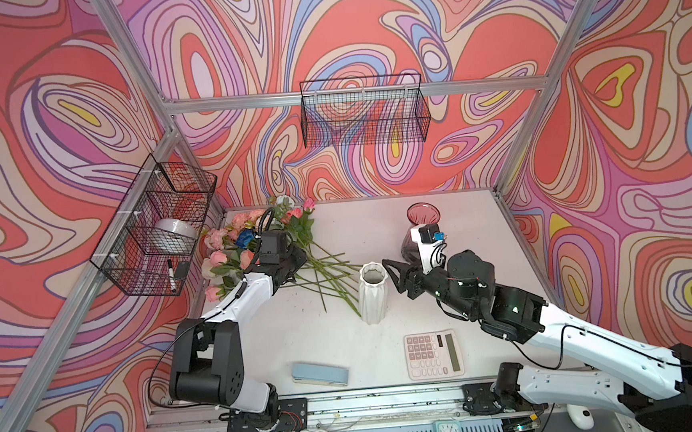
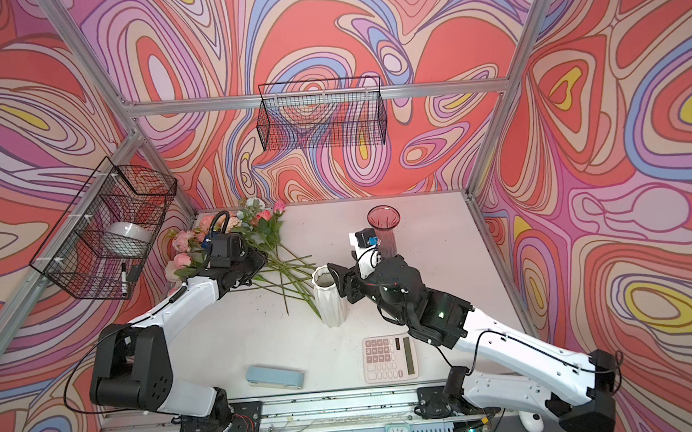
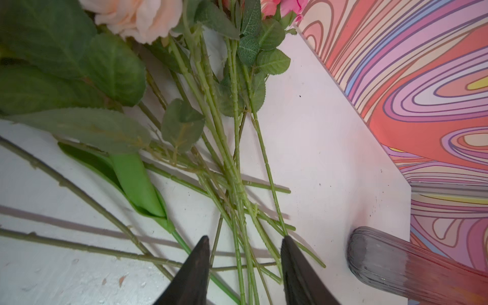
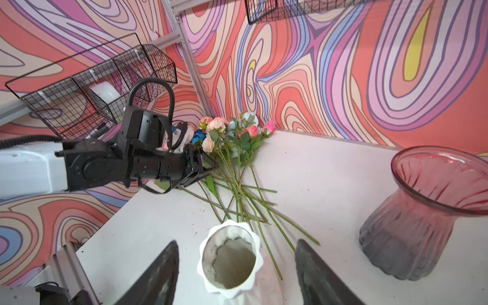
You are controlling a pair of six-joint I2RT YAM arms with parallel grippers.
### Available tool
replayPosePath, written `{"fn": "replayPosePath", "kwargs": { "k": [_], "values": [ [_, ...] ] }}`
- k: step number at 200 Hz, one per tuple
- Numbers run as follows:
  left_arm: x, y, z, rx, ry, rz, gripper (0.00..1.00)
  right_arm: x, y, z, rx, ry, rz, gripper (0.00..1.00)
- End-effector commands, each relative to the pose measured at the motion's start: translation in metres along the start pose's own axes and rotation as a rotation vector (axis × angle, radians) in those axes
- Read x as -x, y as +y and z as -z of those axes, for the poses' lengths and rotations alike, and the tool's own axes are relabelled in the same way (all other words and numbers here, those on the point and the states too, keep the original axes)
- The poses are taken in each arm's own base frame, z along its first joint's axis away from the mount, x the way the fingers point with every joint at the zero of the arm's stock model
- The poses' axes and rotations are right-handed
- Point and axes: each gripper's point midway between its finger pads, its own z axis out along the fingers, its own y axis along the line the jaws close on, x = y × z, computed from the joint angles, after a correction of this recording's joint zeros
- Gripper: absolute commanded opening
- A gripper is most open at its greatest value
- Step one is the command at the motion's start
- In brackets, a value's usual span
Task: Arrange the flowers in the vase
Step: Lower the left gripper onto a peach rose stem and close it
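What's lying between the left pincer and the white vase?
Green flower stems lie on the table between the left pincer and the white vase; both top views show it.

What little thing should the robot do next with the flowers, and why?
Probably close the left fingers on the flower stems. Several stems lie between them on the table, not yet pinched. The white vase stands empty, with the right fingers open near its top, so a grab seems to come first.
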Motion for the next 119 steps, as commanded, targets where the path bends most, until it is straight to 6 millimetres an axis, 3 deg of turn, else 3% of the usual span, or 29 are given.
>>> {"fn": "replayPosePath", "kwargs": {
  "k": [1,27,48,75,119],
  "values": [
    [0.012,0.003,-0.013,0.066,-0.011,-0.021,0.45,-0.002,-0.006,0.006,-0.025,-0.009,-0.010,0.71],
    [0.009,0.016,-0.032,0.146,0.024,-0.022,0.47,-0.006,-0.012,0.007,-0.051,-0.006,-0.002,0.71],
    [0.007,0.024,-0.045,0.190,0.044,-0.022,0.37,-0.009,-0.015,0.007,-0.064,-0.004,0.002,0.71],
    [0.006,0.033,-0.057,0.236,0.054,-0.026,0.34,-0.011,-0.017,0.006,-0.074,-0.002,0.006,0.72],
    [0.011,0.037,-0.064,0.260,0.033,-0.039,0.20,-0.013,-0.019,0.004,-0.085,0.000,0.017,0.71]
  ]
}}
